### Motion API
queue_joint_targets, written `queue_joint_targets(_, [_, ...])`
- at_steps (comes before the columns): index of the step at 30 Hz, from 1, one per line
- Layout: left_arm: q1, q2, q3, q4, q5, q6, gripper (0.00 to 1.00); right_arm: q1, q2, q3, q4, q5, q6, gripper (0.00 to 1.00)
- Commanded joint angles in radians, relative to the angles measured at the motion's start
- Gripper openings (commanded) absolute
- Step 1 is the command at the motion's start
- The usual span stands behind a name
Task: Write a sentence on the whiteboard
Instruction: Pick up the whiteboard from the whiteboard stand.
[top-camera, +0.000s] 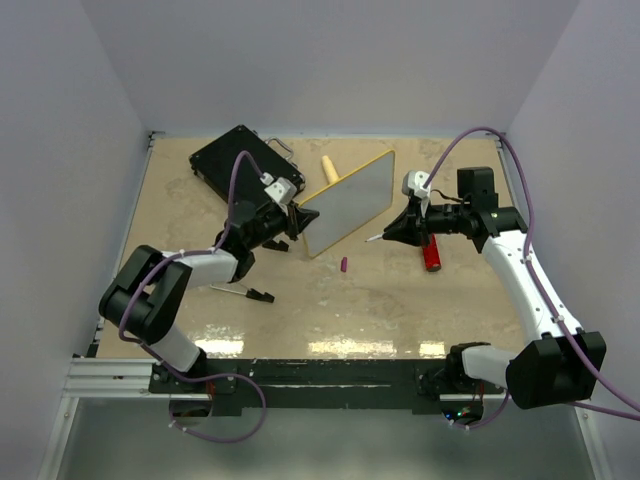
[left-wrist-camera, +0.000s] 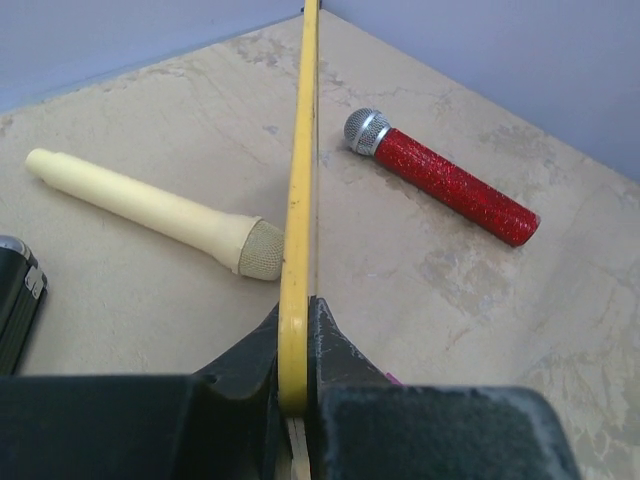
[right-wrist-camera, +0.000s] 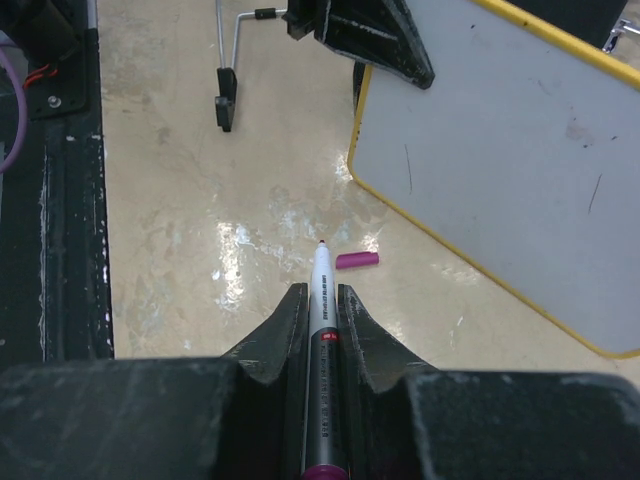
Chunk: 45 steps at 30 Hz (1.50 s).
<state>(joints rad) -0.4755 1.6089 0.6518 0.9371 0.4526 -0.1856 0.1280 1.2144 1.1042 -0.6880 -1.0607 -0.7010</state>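
Now, from the top camera you see the whiteboard (top-camera: 348, 205) stood up on edge near the middle of the counter (top-camera: 400, 310), tilted, with its near-left corner clamped in the left pincer (top-camera: 292, 220). The right pincer (top-camera: 395, 232) is closed on a marker (top-camera: 375, 238) whose tip hangs just off the board's face, not touching it. No sentence shows on the board, so all the writing lies ahead. One corner grip is little to brace with: if you press hard, the board may pivot or skid along its lower edge

In the left wrist view the yellow frame runs edge-on between the jaws, which pinch only the thin rim, so a sideways push from the pen could twist it free. A cream microphone (left-wrist-camera: 150, 210) and a red microphone (left-wrist-camera: 445, 180) lie on either side, and a toppling board would land on one of them

In the right wrist view the marker sits between the jaws with its tip bare, and the magenta cap (right-wrist-camera: 357, 260) lies on the counter just beyond. If the pen slides back in that grip, your strokes will likely fade or miss
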Motion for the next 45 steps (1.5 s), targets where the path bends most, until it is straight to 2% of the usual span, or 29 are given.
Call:
queue_joint_targets(1, [0.035, -0.07, 0.126, 0.019, 0.02, -0.147, 0.0, -0.005, 0.005, 0.035, -0.056, -0.001, -0.057, 0.0])
queue_joint_targets(4, [0.035, -0.089, 0.19, -0.075, 0.04, -0.207, 0.0, -0.005, 0.025, 0.112, -0.146, -0.01, -0.129, 0.0])
queue_joint_targets(7, [0.035, -0.11, 0.223, -0.128, 0.047, -0.293, 0.0, -0.004, 0.033, 0.199, -0.166, 0.002, -0.138, 0.0])
queue_joint_targets(14, [0.035, -0.187, 0.154, -0.126, 0.092, -0.451, 0.0, 0.03, 0.011, 0.284, -0.119, 0.044, -0.059, 0.0])
queue_joint_targets(17, [0.035, -0.225, 0.097, -0.057, 0.115, -0.555, 0.0, 0.119, 0.002, 0.312, -0.105, 0.129, -0.031, 0.0])
queue_joint_targets(18, [0.035, -0.231, 0.086, -0.04, 0.124, -0.584, 0.0, 0.192, -0.003, 0.316, -0.101, 0.161, -0.025, 0.0])
queue_joint_targets(21, [0.032, -0.245, 0.028, 0.049, 0.162, -0.71, 0.0, 0.312, -0.032, 0.322, -0.064, 0.27, 0.011, 0.0])
queue_joint_targets(23, [0.032, -0.259, -0.015, 0.101, 0.185, -0.778, 0.0, 0.344, -0.048, 0.333, -0.058, 0.304, 0.017, 0.0])
queue_joint_targets(31, [0.002, -0.346, -0.102, 0.054, 0.186, -0.81, 0.0, 0.36, -0.124, 0.26, -0.021, 0.303, 0.054, 0.0])
queue_joint_targets(36, [-0.046, -0.385, -0.161, 0.088, 0.152, -0.839, 0.0, 0.36, -0.145, 0.333, -0.131, 0.305, -0.035, 0.0])
queue_joint_targets(40, [-0.083, -0.402, -0.175, 0.074, 0.091, -0.828, 0.0, 0.358, -0.15, 0.365, -0.275, 0.168, -0.17, 0.0])
queue_joint_targets(45, [-0.118, -0.434, -0.184, 0.046, 0.04, -0.805, 0.0, 0.335, -0.128, 0.359, -0.301, 0.182, -0.195, 0.0])
